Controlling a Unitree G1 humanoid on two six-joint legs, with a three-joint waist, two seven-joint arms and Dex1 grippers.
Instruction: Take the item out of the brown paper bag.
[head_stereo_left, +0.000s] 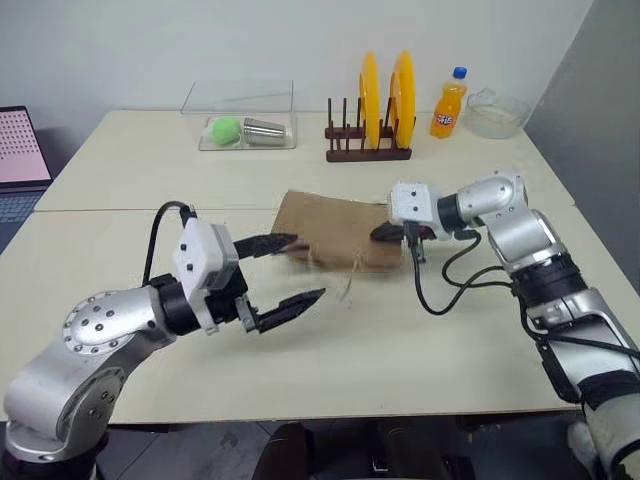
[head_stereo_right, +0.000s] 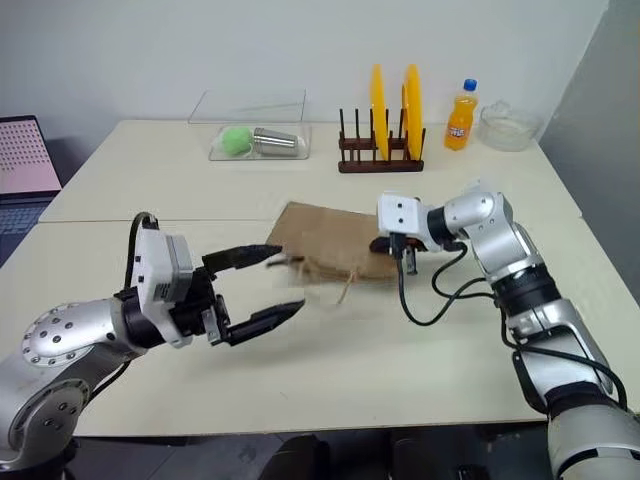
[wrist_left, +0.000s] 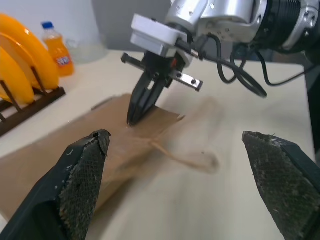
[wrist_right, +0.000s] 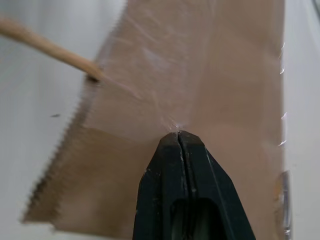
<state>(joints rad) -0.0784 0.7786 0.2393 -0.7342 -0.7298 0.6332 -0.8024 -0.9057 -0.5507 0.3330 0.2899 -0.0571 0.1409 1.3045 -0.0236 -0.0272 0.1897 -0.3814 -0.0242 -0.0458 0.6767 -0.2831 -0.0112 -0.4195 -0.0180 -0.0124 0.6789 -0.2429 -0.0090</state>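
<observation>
The brown paper bag (head_stereo_left: 335, 230) is held up over mid-worktop (head_stereo_left: 400, 340), the right claw (wrist_left: 134, 117) pinched shut on its upper layer, the left claw (head_stereo_left: 290, 270) gaping wide just beside it.

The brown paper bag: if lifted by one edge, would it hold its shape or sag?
Likely sag: the brown paper bag is creased and held up off the table. It probably slides easily when pushed. Its twine handles look limp.

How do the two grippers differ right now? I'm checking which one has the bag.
The left gripper is open, fingers spread wide, hovering beside the bag without touching it. The right gripper is shut, fingertips pressed together on the paper near the bag's toothed edge, pointing downward; the left points nearly level. Both have black fingers and aim toward the bag.
</observation>
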